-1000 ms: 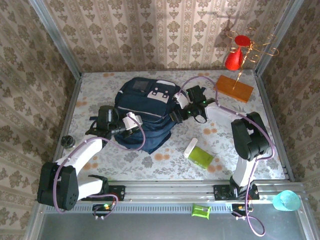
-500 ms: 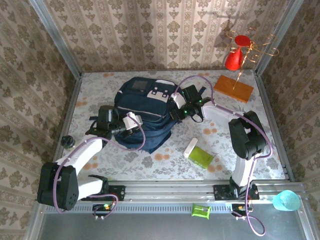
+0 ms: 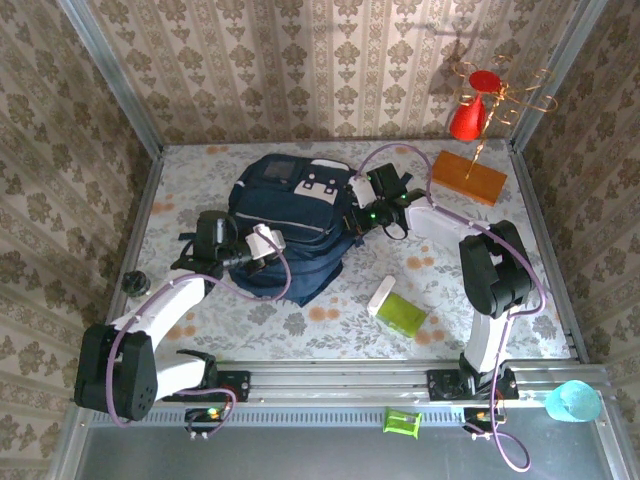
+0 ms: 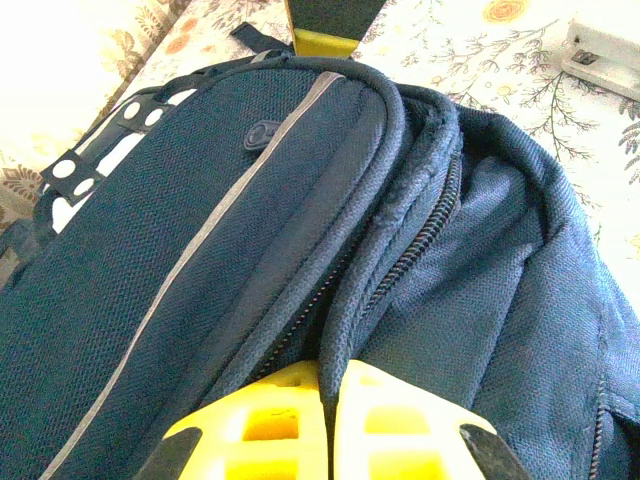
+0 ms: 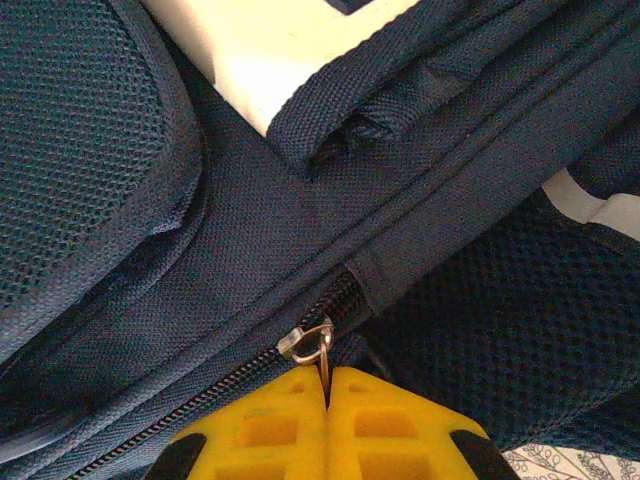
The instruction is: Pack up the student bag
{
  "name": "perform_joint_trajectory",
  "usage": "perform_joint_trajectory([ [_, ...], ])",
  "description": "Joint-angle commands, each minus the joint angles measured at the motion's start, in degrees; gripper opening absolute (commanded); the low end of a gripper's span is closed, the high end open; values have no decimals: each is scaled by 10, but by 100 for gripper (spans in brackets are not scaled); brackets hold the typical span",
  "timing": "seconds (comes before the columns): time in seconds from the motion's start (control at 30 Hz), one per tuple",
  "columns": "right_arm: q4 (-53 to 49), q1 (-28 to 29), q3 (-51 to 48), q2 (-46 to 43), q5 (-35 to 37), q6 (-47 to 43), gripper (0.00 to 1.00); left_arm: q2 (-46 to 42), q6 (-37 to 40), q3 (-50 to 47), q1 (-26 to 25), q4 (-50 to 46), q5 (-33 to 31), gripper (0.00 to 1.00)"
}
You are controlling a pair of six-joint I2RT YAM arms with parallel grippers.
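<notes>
My right gripper [image 5: 327, 378] is clamped shut on the zip pull [image 5: 318, 345], a small metal ring at the end of a dark coil zipper. Around it are ribbed navy webbing and open-weave mesh padding [image 5: 80, 150]. My left gripper [image 4: 330, 375], its yellow pads pressed together, pinches a fold of the bag [image 3: 285, 205] beside its zipper track [image 4: 400, 260].

The bag is a large, soft navy backpack of coarse woven fabric. It lies flat at the middle of the table [image 3: 330, 320], toward the back wall. A thin light stripe [image 4: 200, 240] curves over its front, and a white-grey buckle patch [image 3: 322, 180] sits near its top. The fabric gapes a little along the zipper, and I cannot tell what is inside.

The tabletop is a pale cloth printed with grey sprigs and orange blossoms, framed by metal rails. Beige damask wallpaper [image 3: 300, 70] closes it in on three sides.

A flat green pouch [image 3: 403, 314] touches a slim white block [image 3: 382, 295] on the cloth near my right arm, apart from the bag. An orange slab [image 3: 469, 177] lies in the far right corner. Above it is a gold wire stand [image 3: 500, 95] carrying a red cone [image 3: 468, 118]. A small black cap [image 3: 133, 283] rests at the left edge, and a teal cup [image 3: 572, 401] stands on the ledge by the near right corner
</notes>
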Motion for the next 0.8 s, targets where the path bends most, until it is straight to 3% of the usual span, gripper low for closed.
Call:
perform_joint_trajectory([
  [0.0, -5, -25, -27, -21, 41, 31, 0, -5, -4, 1, 10, 10, -14, 0],
  [0.2, 4, -26, -80, -71, 98, 79, 0, -5, -10, 1, 9, 18, -6, 0],
  [0.5, 67, -3, -198, -163, 103, 193, 0, 20, -15, 17, 9, 30, -30, 0],
  [0.77, 109, -9, -235, -157, 166, 313, 0, 27, 0, 17, 24, 32, -25, 0],
])
